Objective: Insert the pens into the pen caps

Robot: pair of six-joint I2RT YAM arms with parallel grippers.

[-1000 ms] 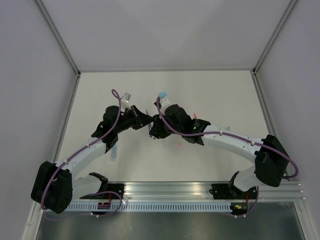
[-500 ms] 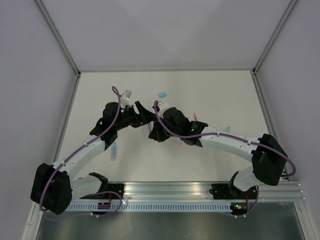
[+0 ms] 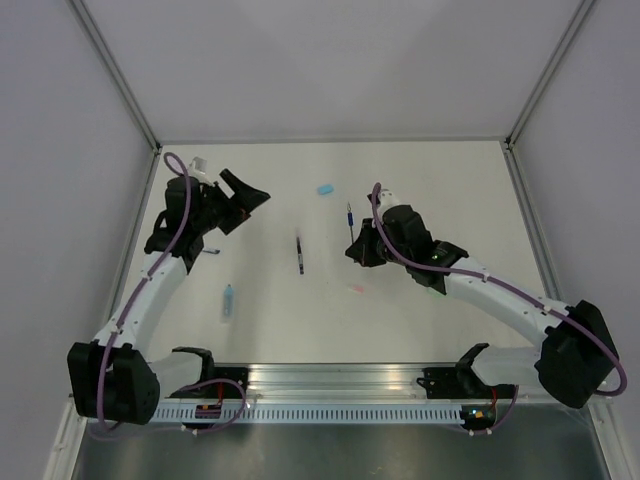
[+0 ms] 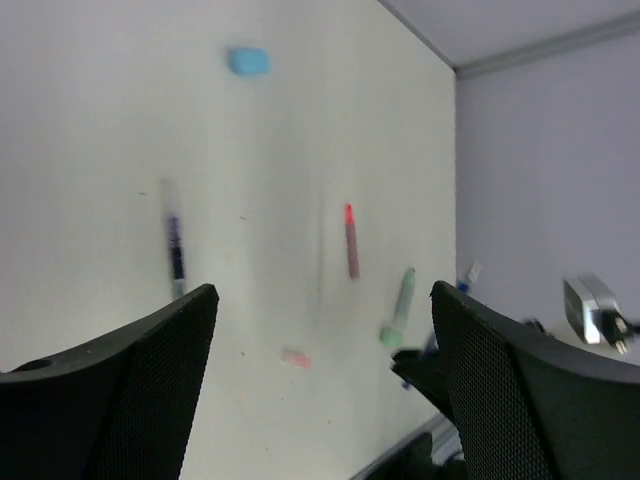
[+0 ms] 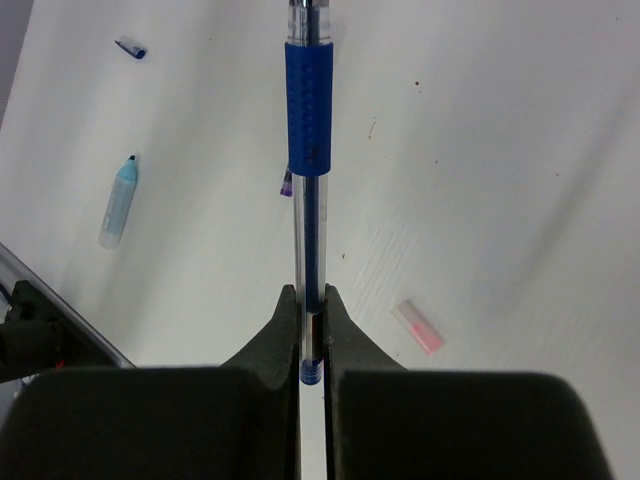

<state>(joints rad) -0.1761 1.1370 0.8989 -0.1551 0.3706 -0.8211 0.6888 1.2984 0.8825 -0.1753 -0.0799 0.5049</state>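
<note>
- Left arm (image 3: pixel 145 295): smooth white rounded shells between bulky black joint housings, the largest at the lower left of the top view.
- Right arm (image 3: pixel 500 297): the same white shells and black joints, its biggest housing at the lower right.
- Purple cable (image 3: pixel 188 205): one runs along each arm, fastened at intervals and looping free near the wrist.
- Left gripper (image 3: pixel 245 188): black; in the left wrist view its fingers (image 4: pixel 120 400) are broad, with finely dotted, mesh-like faces.
- Right gripper (image 3: pixel 352 250): black; in the right wrist view its fingers (image 5: pixel 285 335) are matt and taper to narrow tips.
- Base mounts (image 3: pixel 198 360): black, angular.
</note>
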